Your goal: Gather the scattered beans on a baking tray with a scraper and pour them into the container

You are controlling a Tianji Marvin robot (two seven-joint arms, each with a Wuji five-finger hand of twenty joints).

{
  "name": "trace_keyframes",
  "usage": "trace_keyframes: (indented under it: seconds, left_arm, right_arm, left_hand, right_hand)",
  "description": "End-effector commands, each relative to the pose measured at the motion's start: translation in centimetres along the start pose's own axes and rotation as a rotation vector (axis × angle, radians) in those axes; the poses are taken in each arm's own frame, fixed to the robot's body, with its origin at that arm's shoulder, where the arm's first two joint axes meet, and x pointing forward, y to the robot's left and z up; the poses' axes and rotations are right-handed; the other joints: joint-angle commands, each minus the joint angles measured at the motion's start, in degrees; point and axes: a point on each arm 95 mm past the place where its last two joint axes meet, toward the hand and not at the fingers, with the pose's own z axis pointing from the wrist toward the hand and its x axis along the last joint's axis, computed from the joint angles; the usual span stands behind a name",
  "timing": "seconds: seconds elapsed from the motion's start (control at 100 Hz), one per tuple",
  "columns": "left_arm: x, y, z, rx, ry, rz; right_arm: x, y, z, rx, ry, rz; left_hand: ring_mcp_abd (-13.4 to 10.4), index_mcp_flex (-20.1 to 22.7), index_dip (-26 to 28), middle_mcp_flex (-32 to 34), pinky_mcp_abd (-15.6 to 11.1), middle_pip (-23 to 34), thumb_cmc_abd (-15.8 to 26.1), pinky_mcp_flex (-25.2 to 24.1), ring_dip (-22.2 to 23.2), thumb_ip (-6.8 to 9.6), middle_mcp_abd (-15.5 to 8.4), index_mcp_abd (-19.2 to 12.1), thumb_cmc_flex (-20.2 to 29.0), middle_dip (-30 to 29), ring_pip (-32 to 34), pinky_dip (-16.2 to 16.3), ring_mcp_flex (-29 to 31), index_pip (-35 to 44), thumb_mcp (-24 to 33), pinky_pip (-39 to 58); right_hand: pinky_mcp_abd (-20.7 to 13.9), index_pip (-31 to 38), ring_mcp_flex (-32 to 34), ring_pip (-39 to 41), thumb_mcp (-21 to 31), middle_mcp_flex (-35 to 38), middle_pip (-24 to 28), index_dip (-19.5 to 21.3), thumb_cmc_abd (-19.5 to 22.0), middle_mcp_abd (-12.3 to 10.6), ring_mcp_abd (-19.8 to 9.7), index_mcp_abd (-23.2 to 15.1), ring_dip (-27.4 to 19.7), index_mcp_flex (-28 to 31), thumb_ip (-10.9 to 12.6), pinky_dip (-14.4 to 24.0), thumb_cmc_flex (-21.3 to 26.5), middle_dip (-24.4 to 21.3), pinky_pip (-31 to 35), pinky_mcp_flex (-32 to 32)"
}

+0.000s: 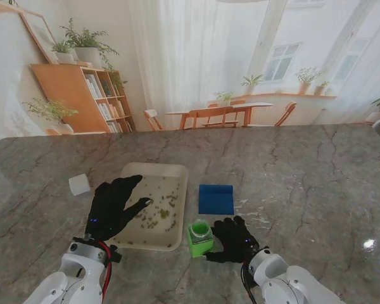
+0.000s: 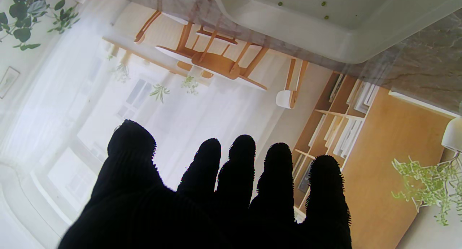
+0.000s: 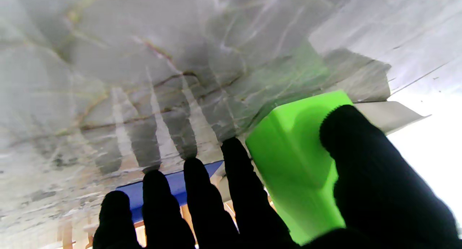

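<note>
Left hand (image 1: pixel 114 206) spread flat, holding nothing, over the near-left part of baking tray (image 1: pixel 153 204) with beans (image 1: pixel 161 212) scattered inside. Right hand (image 1: pixel 233 239) beside green container (image 1: pixel 200 237), thumb against its side; not a real grip. Blue scraper (image 1: pixel 216 199) flat on bench (image 1: pixel 304 177), just beyond the right hand's fingers. White cube (image 1: pixel 79 184) left of tray.

My right hand (image 3: pixel 274 205) rests against the green container (image 3: pixel 299 162), thumb across its side; the blue scraper (image 3: pixel 173 186) lies beyond my fingertips.

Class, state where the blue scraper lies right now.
In the stand's view the blue scraper lies flat on the table, right of the baking tray and just beyond the right hand.
</note>
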Motion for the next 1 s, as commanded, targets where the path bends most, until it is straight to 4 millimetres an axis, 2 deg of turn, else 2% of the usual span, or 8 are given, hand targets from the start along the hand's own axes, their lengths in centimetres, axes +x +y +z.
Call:
trace_keyframes:
  seconds: [0.0, 0.06, 0.1, 0.19, 0.53, 0.99]
  left_arm:
    - [0.1, 0.2, -0.1, -0.004, 0.000, -0.006]
    - [0.1, 0.2, -0.1, -0.004, 0.001, -0.006]
    - [0.2, 0.2, -0.1, -0.004, 0.002, -0.006]
    - [0.2, 0.2, -0.1, -0.003, 0.003, -0.007]
    - [0.2, 0.2, -0.2, -0.002, 0.003, -0.003]
    - [0.1, 0.1, -0.1, -0.004, -0.001, 0.001]
  right_arm:
    - [-0.3, -1.1, -0.8, 0.081, -0.011, -0.004]
    - [-0.3, -0.7, -1.4, 0.145, -0.007, -0.047]
    - [-0.3, -0.5, -1.6, 0.155, -0.001, -0.066]
    - [-0.4, -0.6, -1.5, 0.114, 0.002, -0.051]
    - [-0.9, 0.6, -2.3, 0.105, -0.018, -0.096]
    - [-2.2, 4.6, -4.6, -0.012, -0.090, -0.169]
  left_hand:
    - [-0.53, 0.91, 0.82, 0.26, 0.47, -0.16, 2.53, -0.30, 0.49, 3.38, -1.16, -0.76, 1.90, 0.83, 0.35, 0.95, 0.77, 0.43, 0.47, -0.79]
    - [-0.47, 0.85, 0.81, 0.30, 0.46, -0.14, 2.53, -0.29, 0.48, 3.38, -1.22, -0.74, 1.88, 0.84, 0.30, 0.94, 0.68, 0.40, 0.47, -0.79]
    - [-0.50, 0.83, 0.80, 0.24, 0.49, -0.16, 2.52, -0.34, 0.47, 3.37, -1.16, -0.76, 1.83, 0.83, 0.29, 0.92, 0.65, 0.39, 0.45, -0.83]
    - [-0.48, 0.77, 0.79, 0.29, 0.46, -0.14, 2.51, -0.29, 0.47, 3.38, -1.18, -0.73, 1.81, 0.84, 0.28, 0.91, 0.62, 0.36, 0.46, -0.83]
    - [-0.59, 0.71, 0.77, 0.17, 0.49, -0.18, 2.40, -0.29, 0.46, 3.40, -1.11, -0.62, 1.67, 0.82, 0.28, 0.92, 0.64, 0.34, 0.53, -0.84]
    - [-0.45, 0.72, 0.78, 0.21, 0.45, -0.15, 2.24, -0.32, 0.51, 3.41, -1.23, -0.58, 1.62, 0.84, 0.32, 0.95, 0.67, 0.36, 0.52, -0.79]
  right_hand:
    - [-0.02, 0.09, -0.34, 0.71, 0.00, -3.27, -0.88, 0.46, 2.04, 1.46, 2.03, 1.98, 1.65, -2.46, 1.55, 1.37, -1.98, 1.16, -1.90, -1.20]
    - [-0.60, -0.83, -1.43, 0.69, -1.69, -4.76, -0.85, 0.45, 4.38, 1.10, 1.23, 1.35, 1.93, -5.24, 1.55, 1.25, -3.17, 1.41, -2.26, -1.04]
    - [-0.53, -0.88, -1.44, 0.72, -4.68, -6.50, -0.91, 1.11, 5.62, 0.63, 1.04, 1.01, 2.23, -6.27, 2.21, 1.37, -2.70, 1.59, -2.52, -0.85]
    - [-0.53, -0.43, -0.84, 0.86, -5.20, -4.79, -0.11, 1.39, 4.59, 0.88, 1.09, 1.10, 2.30, -5.04, 2.28, 1.52, -1.76, 1.88, -2.46, -0.63]
    - [-0.68, -0.63, -0.67, 0.82, -6.60, -4.74, -0.09, 1.56, 4.92, 0.37, 0.64, 0.23, 2.31, -5.08, 2.40, 1.77, -2.18, 1.82, -2.51, -0.40]
    - [-1.36, 0.10, 1.84, 2.00, -6.46, -3.05, 0.63, 2.31, 4.56, -1.67, -0.49, -2.55, 2.50, -4.20, 2.62, 1.79, -1.92, 2.11, -2.15, 2.09]
